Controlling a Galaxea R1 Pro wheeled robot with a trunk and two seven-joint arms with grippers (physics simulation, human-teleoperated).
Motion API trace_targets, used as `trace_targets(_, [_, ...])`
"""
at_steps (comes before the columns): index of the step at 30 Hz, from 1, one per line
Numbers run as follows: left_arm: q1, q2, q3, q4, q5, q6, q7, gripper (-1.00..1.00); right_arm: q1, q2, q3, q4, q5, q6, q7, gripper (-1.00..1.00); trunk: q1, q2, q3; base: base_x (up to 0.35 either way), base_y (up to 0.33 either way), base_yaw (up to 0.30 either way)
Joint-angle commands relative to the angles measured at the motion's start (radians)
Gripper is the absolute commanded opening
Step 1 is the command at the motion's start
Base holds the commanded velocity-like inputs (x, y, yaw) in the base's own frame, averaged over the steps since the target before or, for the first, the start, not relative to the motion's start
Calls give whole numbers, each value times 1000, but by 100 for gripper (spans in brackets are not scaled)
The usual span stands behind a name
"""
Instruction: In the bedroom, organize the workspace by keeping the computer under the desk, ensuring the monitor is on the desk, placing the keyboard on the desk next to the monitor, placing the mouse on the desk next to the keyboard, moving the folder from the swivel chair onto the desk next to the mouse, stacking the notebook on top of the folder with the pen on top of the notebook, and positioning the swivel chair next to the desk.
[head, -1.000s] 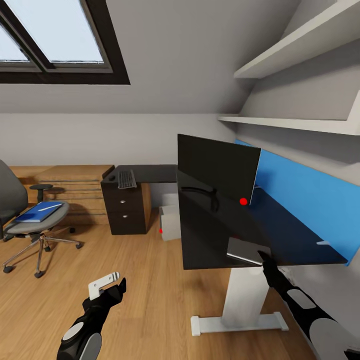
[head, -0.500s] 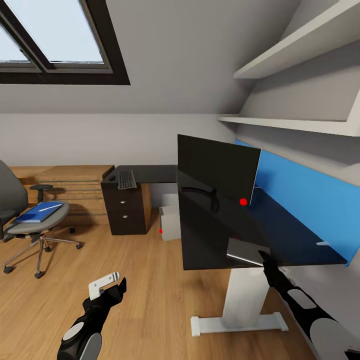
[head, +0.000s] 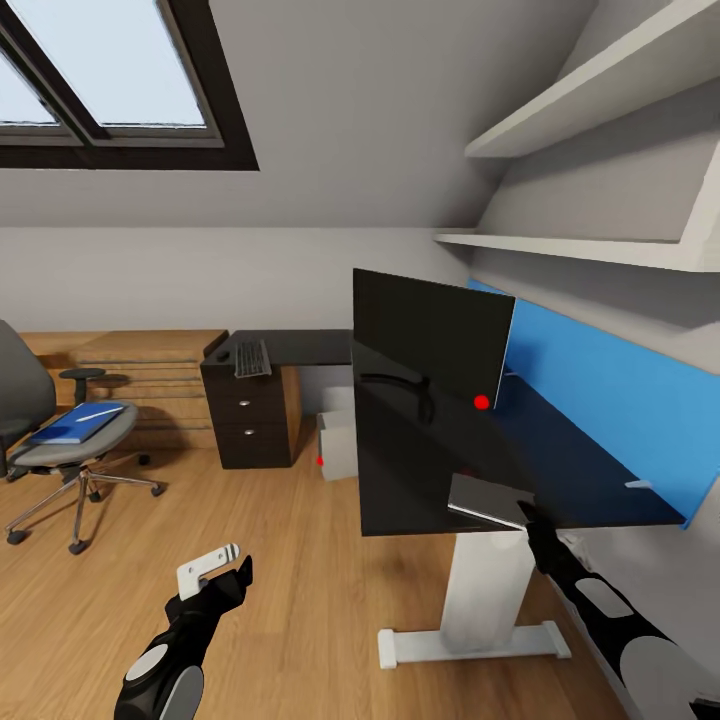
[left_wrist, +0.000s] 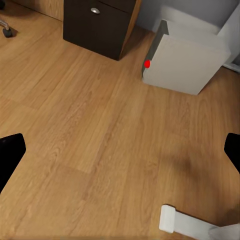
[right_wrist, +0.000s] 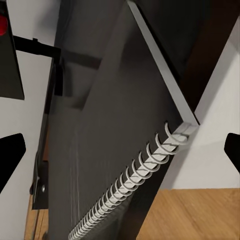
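Currently the notebook (head: 487, 499), a grey spiral-bound pad, is seen lying on the near edge of the black worktop (head: 420, 470), in front of the monitor (head: 430, 340). The right gripper (head: 528, 517) is placed at its corner, fingers spread apart with the wire spine (right_wrist: 135, 182) between them. The left gripper (head: 212, 568) is held released above the floor (left_wrist: 90, 135), well short of the computer (left_wrist: 182, 62). No legible writing is seen.

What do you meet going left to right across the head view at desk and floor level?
swivel chair with folder → keyboard → computer → monitor → notebook → right pincer
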Motion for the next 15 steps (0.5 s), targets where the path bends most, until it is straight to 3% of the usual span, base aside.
trace_targets(1, [-1, 0, -1, -1, 9, 2, 8, 100, -1, 0, -5, 0, -9, 9, 3, 100, 0, -1, -1, -5, -6, 0])
trace_targets(15, [-1, 0, -1, -1, 9, 2, 8, 100, -1, 0, -4, 1, -9, -15, 3, 100, 0, -1, -1, -1, -1, 0])
